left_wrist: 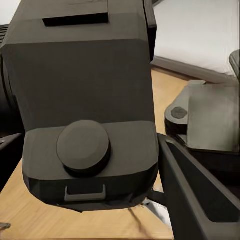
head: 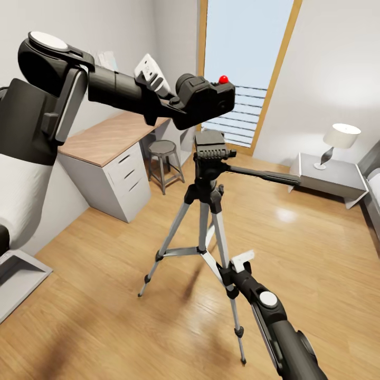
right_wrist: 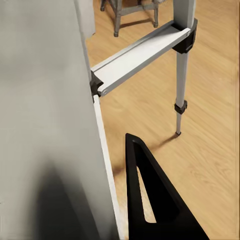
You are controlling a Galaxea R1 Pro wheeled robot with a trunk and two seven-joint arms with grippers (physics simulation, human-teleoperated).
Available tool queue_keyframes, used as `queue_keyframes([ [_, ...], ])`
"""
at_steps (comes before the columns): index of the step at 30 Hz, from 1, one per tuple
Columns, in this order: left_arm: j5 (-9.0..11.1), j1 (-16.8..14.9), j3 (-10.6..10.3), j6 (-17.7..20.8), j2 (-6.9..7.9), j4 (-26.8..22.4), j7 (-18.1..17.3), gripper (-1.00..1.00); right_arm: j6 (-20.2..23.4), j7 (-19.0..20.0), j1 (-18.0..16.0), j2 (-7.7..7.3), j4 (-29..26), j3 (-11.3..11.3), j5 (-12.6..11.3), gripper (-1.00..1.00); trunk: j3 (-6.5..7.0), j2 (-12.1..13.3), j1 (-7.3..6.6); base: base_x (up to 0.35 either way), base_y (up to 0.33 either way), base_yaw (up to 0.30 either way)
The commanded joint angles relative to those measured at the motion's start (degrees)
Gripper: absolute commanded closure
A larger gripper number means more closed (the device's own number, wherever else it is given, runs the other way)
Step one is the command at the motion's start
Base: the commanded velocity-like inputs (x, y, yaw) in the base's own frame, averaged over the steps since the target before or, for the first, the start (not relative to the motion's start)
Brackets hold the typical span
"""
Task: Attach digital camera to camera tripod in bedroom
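We are seeing open air just above the camera tripod (head: 209, 200) head plate, under the digital camera (head: 207, 100). The pan handle (head: 262, 174) is jutting rightward, blocking that side. The desk (head: 108, 153) and stool (head: 163, 161) are crowding the left; open floor (head: 306, 253) is lying right.

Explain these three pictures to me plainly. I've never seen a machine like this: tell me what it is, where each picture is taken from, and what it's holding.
This is a simulated two-armed robot on wheels, in a bedroom. The large picture comes from a camera on its head, looking down over both arms. The left arm reaches in from the left, and its gripper holds the black camera with a red button on top, just above the tripod head. The tripod stands on the wood floor. The right gripper is low beside a tripod leg; whether it grips it is unclear. The other two pictures come from cameras on each wrist: the left one shows the camera up close, the right one the tripod's legs and one of the fingers.
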Motion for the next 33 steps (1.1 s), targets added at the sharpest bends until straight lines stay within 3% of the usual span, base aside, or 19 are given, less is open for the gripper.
queue_keyframes([
  [1,0.9,-0.4,-0.5,0.9,0.40,-0.3,-0.1,1.00,0.3,0.0,0.0,-0.01,-0.4,-0.1,0.9,1.00,-0.08,-0.1,0.02,0.000,0.000,0.000],
  [4,2.2,-1.4,-1.4,2.4,1.36,-0.8,-1.0,1.00,0.4,-0.9,0.0,-0.05,-0.6,-0.1,1.8,1.00,-0.08,-0.1,0.02,0.000,0.000,0.000],
  [12,2.3,0.6,1.1,1.1,-1.18,1.4,0.3,1.00,0.5,-1.0,0.1,-0.25,0.2,-0.3,0.4,1.00,-0.08,-0.1,0.02,0.000,0.000,0.000],
  [24,2.5,1.1,4.8,0.2,-1.52,1.7,1.9,1.00,0.5,-1.4,0.1,-0.35,0.4,-0.2,-0.1,1.00,-0.08,-0.1,0.02,0.000,0.000,0.000],
  [33,2.3,1.2,5.1,0.2,-1.49,1.2,1.9,1.00,0.5,-1.4,0.1,-0.36,0.5,-0.2,-0.1,1.00,-0.08,-0.1,0.02,0.000,0.000,0.000],
])
